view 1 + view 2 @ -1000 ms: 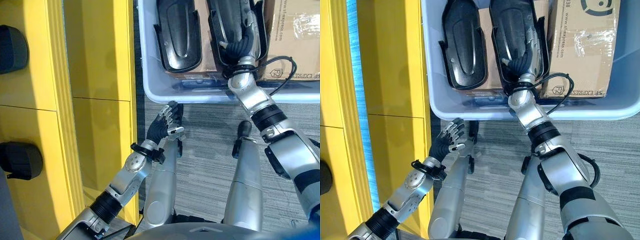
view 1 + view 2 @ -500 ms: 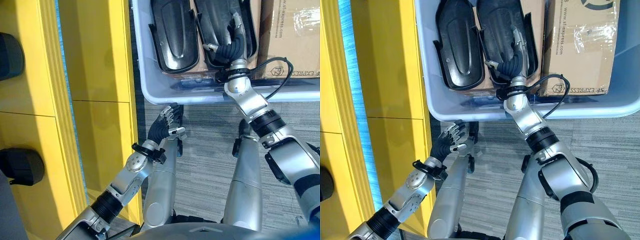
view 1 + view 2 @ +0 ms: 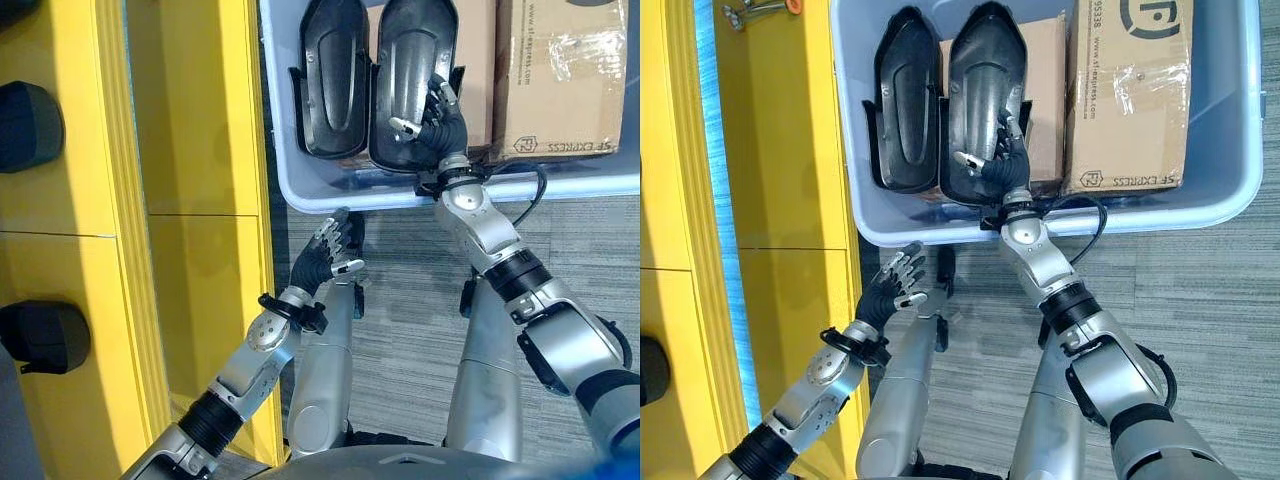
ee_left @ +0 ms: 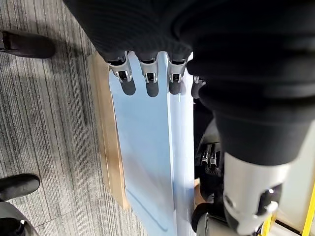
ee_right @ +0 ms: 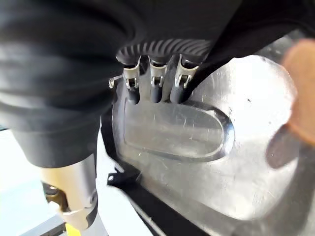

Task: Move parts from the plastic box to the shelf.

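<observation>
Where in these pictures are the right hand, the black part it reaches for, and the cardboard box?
right hand (image 3: 440,120), left eye view, dark cover
black part (image 3: 978,80), right eye view, raised middle
cardboard box (image 3: 1130,90), right eye view, top face

Silver-grey arms, dark ribbed wrists (seemingly rubber)
</observation>
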Available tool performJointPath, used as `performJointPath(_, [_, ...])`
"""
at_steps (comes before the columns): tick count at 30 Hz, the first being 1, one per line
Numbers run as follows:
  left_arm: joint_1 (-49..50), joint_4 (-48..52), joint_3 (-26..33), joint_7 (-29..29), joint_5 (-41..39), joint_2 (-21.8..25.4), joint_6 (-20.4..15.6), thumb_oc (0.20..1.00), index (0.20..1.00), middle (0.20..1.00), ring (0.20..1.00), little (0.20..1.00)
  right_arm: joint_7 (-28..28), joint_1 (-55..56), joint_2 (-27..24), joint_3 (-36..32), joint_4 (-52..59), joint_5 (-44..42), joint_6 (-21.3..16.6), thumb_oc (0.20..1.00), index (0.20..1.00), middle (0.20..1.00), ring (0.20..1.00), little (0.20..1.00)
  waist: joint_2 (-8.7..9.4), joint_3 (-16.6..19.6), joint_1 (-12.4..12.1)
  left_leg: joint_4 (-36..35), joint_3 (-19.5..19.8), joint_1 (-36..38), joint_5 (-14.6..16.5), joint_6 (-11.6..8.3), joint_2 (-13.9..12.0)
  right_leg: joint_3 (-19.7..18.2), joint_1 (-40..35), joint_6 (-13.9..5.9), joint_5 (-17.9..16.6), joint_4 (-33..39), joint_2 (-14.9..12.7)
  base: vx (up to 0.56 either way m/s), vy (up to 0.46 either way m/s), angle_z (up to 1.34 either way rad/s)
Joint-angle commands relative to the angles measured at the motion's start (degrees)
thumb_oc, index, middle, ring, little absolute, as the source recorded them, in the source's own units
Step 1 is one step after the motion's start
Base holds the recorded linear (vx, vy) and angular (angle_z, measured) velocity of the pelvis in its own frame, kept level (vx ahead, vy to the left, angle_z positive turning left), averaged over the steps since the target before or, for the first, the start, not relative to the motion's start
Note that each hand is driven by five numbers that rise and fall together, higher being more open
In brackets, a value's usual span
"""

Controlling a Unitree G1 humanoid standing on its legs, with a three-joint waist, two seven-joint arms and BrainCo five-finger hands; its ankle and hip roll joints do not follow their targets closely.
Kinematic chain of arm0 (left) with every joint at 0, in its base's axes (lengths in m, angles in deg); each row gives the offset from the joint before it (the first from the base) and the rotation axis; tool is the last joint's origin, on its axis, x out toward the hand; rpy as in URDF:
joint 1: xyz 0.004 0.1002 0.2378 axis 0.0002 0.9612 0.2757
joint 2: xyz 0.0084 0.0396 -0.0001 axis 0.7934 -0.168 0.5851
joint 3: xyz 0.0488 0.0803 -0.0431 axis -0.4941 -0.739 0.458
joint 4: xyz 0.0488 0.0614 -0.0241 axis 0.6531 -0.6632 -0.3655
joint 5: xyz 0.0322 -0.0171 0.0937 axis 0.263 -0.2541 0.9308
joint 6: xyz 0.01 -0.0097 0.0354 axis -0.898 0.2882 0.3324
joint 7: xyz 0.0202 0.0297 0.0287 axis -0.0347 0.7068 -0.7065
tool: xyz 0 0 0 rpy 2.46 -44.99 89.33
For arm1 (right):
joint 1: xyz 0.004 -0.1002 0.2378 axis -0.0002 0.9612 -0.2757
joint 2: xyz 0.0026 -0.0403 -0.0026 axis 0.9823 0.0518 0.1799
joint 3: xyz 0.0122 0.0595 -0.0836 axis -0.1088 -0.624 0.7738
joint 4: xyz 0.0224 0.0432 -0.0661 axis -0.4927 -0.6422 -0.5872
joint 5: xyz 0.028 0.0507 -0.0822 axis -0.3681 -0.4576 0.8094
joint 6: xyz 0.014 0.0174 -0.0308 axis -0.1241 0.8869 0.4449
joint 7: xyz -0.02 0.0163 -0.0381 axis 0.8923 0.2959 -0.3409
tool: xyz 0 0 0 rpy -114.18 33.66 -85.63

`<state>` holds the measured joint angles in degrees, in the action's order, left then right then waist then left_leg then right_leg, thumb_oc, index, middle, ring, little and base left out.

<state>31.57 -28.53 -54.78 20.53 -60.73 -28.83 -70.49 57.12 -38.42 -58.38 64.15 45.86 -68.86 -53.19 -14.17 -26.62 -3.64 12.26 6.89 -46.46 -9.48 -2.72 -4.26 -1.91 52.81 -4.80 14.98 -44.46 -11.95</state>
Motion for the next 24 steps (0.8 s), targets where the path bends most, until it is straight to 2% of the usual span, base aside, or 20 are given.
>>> performJointPath(1, [-1.86,3.55,0.86,1.46,1.77,2.99,-2.37,1.0,1.0,1.0,1.0,1.0,-0.7,-1.22,2.68,0.34,-3.11,2.03,-2.81,1.0,1.0,1.0,1.0,1.0,-0.47,-3.17,-1.7,6.04,-4.5,0.86,9.99,0.43,2.12,0.58,-3.42,2.43,-6.29,13.56,0.75,0.0,-0.003,0.05])
performJointPath(2, [-1.79,3.85,0.86,1.38,1.72,2.85,-2.26,1.0,1.0,1.0,1.0,1.0,-3.15,-1.43,2.17,0.08,-1.96,7.6,-5.83,1.0,1.0,1.0,1.0,1.0,-0.41,-3.17,-1.59,6.12,-4.48,0.88,10.0,0.44,2.13,0.58,-3.48,2.39,-6.33,13.58,0.76,0.0,0.009,0.04])
performJointPath(5, [-1.46,4.46,0.7,0.9,1.9,2.74,-2.52,1.0,1.0,1.0,1.0,1.0,-9.15,-2.0,-0.04,-0.57,3.18,19.17,-8.29,1.0,1.0,1.0,1.0,1.0,-0.37,-3.17,-1.15,6.17,-4.62,0.74,9.95,0.52,2.16,0.18,-3.31,2.3,-6.68,13.92,1.01,-0.01,0.025,0.04])
performJointPath(6, [-1.36,4.59,0.58,0.59,2.03,2.59,-2.57,1.0,1.0,1.0,1.0,1.0,-9.88,-2.15,-0.4,-0.7,4.12,21.33,-8.71,1.0,1.0,1.0,1.0,1.0,-0.39,-3.17,-1.06,6.17,-4.67,0.78,10.0,0.54,2.16,0.08,-3.35,2.29,-6.72,14.04,1.07,-0.07,0.039,0.02])
performJointPath(7, [-2.1,4.74,0.99,0.2,2.12,2.43,-2.58,1.0,1.0,1.0,1.0,1.0,-10.81,-3.38,-0.94,-0.7,5.68,24.17,-9.08,1.0,1.0,1.0,1.0,1.0,-0.57,-3.17,-1.04,5.91,-4.75,-1.0,8.41,0.73,2.01,0.1,-1.52,2.51,-8.5,14.53,1.36,-0.07,0.042,0.01])
performJointPath(10, [-2.16,4.37,0.45,-0.45,1.8,2.06,-3.26,1.0,1.0,1.0,1.0,1.0,-11.79,-4.07,-2.0,-0.36,10.33,30.28,-8.84,1.0,1.0,1.0,1.0,1.0,-0.66,-3.17,-0.62,5.74,-4.83,-0.76,8.34,0.68,2.22,-0.32,-1.56,2.45,-8.59,14.74,1.53,-0.02,0.05,0.0])
performJointPath(15, [-2.06,3.28,-0.77,-0.44,1.33,1.93,-4.66,1.0,1.0,1.0,1.0,1.0,-13.7,-6.27,-3.17,2.04,13.56,33.5,-7.21,1.0,1.0,1.0,1.0,1.0,-1.02,-3.17,-0.46,5.47,-5.01,0.18,8.17,0.55,2.18,-0.71,-2.15,2.44,-8.72,15.04,1.3,0.0,0.039,-0.07])
performJointPath(22, [-1.5,2.69,-2.13,-0.44,0.73,1.82,-6.56,1.0,1.0,1.0,1.0,1.0,-16.26,-6.37,-3.84,3.49,17.78,39.06,-8.31,1.0,1.0,1.0,1.0,1.0,-1.12,-3.17,0.05,4.92,-5.55,1.15,8.08,0.38,1.97,-1.0,-2.64,2.17,-9.0,15.56,1.1,0.0,0.029,0.06])
performJointPath(24, [-1.36,2.75,-2.49,-1.08,0.85,1.8,-6.92,1.0,1.0,1.0,1.0,1.0,-19.42,-5.92,-3.56,3.45,18.56,39.65,-8.86,1.0,1.0,1.0,1.0,1.0,-1.11,-3.17,0.25,4.81,-5.68,1.27,8.09,0.39,1.91,-1.15,-2.64,2.14,-9.1,15.74,1.11,0.0,0.029,0.04])
